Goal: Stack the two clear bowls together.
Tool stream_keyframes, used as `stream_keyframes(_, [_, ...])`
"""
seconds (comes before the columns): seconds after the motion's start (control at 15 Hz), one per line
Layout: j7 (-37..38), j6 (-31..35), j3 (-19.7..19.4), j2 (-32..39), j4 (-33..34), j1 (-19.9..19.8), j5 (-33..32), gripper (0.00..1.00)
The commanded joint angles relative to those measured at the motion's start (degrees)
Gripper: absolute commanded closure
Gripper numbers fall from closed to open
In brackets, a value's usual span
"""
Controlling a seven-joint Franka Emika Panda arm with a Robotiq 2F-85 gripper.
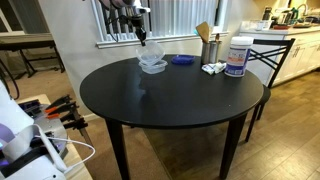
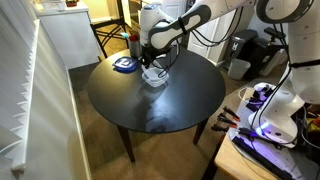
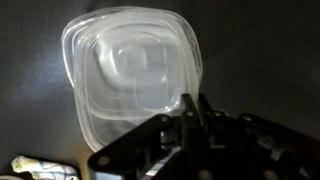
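We see a round black tabletop (image 1: 170, 100). Close to its far edge, one clear bowl rests on it, with another held tilted above it by the gripper. Just beside them along the same edge lies a small flat blue dish (image 1: 181, 60). Farther round the edge stand a metal holder (image 1: 210, 50) with wooden utensils and a white tub (image 1: 237, 57) with a blue label. A small white item (image 1: 212, 68) lies between them.

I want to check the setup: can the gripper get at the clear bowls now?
Yes. The gripper already holds one clear bowl by its rim, above the other, and the blue dish lies apart to the side.
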Motion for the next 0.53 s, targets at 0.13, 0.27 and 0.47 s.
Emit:
stream_keyframes(0.13, [7.52,-6.57,-1.49,2.32,3.73,1.92,3.07,0.98])
stream_keyframes(0.27, [9.35,-6.99,-1.68,2.54,4.18,2.04,2.76,0.98])
stream_keyframes(0.47, [11.14,-7.54,-1.93,2.51,4.32,2.19,2.05,0.68])
